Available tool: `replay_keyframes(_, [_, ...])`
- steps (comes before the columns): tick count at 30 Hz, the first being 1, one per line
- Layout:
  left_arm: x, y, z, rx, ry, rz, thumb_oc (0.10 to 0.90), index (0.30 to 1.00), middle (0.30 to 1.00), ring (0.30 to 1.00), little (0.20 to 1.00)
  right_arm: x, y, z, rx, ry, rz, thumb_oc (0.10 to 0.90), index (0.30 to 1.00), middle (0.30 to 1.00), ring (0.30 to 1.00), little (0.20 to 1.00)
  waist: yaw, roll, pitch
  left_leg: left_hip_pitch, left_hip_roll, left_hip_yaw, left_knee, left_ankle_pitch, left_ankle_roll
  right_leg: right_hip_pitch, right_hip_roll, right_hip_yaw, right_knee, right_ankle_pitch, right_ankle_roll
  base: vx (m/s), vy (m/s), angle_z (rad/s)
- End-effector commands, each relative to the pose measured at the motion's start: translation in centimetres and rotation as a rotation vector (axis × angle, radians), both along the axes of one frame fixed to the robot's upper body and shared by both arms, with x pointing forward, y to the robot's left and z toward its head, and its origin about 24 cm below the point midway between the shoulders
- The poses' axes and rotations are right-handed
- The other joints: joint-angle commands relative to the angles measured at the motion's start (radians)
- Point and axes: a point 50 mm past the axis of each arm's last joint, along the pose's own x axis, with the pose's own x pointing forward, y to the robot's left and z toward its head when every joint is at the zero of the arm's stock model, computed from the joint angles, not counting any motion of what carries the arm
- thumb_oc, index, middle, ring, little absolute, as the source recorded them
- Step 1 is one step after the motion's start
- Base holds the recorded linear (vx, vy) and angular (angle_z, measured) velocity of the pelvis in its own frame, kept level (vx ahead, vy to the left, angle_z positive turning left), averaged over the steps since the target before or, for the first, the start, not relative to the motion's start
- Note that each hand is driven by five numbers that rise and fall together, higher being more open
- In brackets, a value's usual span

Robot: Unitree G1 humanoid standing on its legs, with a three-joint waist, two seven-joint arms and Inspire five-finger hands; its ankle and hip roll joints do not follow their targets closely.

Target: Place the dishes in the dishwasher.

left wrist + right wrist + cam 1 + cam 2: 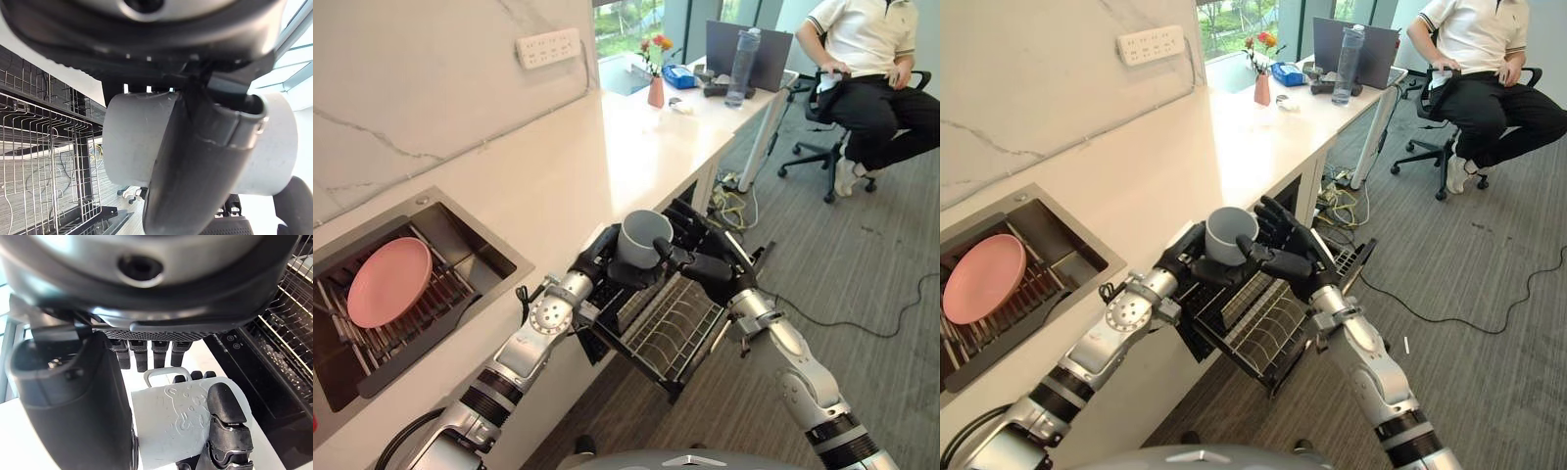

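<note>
My left hand (595, 264) holds a grey mug (641, 236) upright over the pulled-out dishwasher rack (683, 331), its fingers curled round the mug's wall. In the left wrist view the thumb (195, 161) lies across the mug (129, 139). My right hand (707, 258) is right beside the mug on the far side, fingers straight and spread, thumb by the rim. The right wrist view has the mug (168, 423) with its handle towards my straight fingers (141, 357). A pink plate (389, 282) leans in the sink (470, 235) at the left.
The white counter (568, 166) runs from the sink to a desk holding a vase (656, 90), a bottle (742, 67) and a laptop (724, 44). A person sits on an office chair (867, 69) at the far right. Cables lie on the grey floor.
</note>
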Motion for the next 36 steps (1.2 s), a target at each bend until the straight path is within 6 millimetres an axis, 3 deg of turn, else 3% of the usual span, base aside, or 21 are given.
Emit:
replay_keyframes(1, [2.4,-1.8,7.9,-0.229,-0.321,-0.078,0.4,0.3,0.3,0.3,0.3,0.6,0.0,1.6,-0.144,-0.133,0.099,0.8,0.9,0.9,0.9,0.9,0.023,0.012,-0.055,0.056,0.026,-0.029,0.014,-0.128,-0.004,-0.002,-0.062,-0.038,0.012,-0.056,0.093,0.0,0.0,0.0])
replay_keyframes(5, [2.3,-1.4,7.6,-0.219,-0.308,-0.084,0.4,0.3,0.3,0.3,0.3,1.0,-0.7,2.2,-0.276,-0.192,0.1,0.8,0.9,0.9,0.9,0.9,0.024,0.012,-0.06,0.056,0.026,-0.029,0.014,-0.129,-0.003,-0.001,-0.061,-0.039,0.012,-0.057,0.093,0.0,0.0,0.0])
replay_keyframes(15, [2.2,-0.9,7.1,-0.238,-0.283,-0.097,0.4,0.3,0.3,0.3,0.3,1.3,-0.1,2.6,-0.399,-0.244,0.189,0.8,0.9,0.9,0.9,0.9,0.03,0.014,-0.061,0.056,0.024,-0.036,0.012,-0.13,-0.001,0.001,-0.063,-0.044,0.012,-0.059,0.091,0.0,0.0,0.0])
replay_keyframes(25, [2.1,-0.4,6.6,-0.232,-0.278,-0.05,0.4,0.3,0.3,0.3,0.3,0.6,2.1,1.3,-0.126,-0.131,0.244,0.8,0.9,0.9,0.9,0.9,0.036,0.014,-0.064,0.056,0.025,-0.037,0.013,-0.13,-0.001,0.005,-0.064,-0.051,0.012,-0.06,0.088,0.0,-0.001,0.02])
replay_keyframes(30, [3.0,0.4,7.2,-0.16,-0.348,0.102,0.4,0.3,0.3,0.3,0.3,0.7,2.1,2.9,0.091,-0.183,0.005,0.8,0.9,0.9,0.9,0.9,0.02,0.022,-0.067,0.063,0.023,-0.03,0.013,-0.132,0.0,0.003,-0.062,-0.041,0.012,-0.062,0.087,0.0,0.0,0.0])
replay_keyframes(35, [3.1,0.5,7.2,-0.15,-0.359,0.126,0.4,0.3,0.3,0.3,0.3,0.6,2.0,3.2,0.119,-0.193,-0.036,0.8,0.9,0.9,0.9,0.9,0.016,0.023,-0.067,0.064,0.023,-0.029,0.013,-0.133,0.001,0.003,-0.062,-0.039,0.012,-0.061,0.087,0.0,0.0,0.0])
replay_keyframes(36, [3.4,0.4,7.4,-0.143,-0.379,0.163,0.4,0.3,0.3,0.3,0.3,0.3,1.8,5.4,0.153,-0.285,-0.107,0.8,0.9,0.9,0.9,0.9,0.004,0.025,-0.067,0.066,0.022,-0.024,0.011,-0.136,0.002,0.002,-0.061,-0.03,0.012,-0.057,0.086,0.0,0.0,0.0])
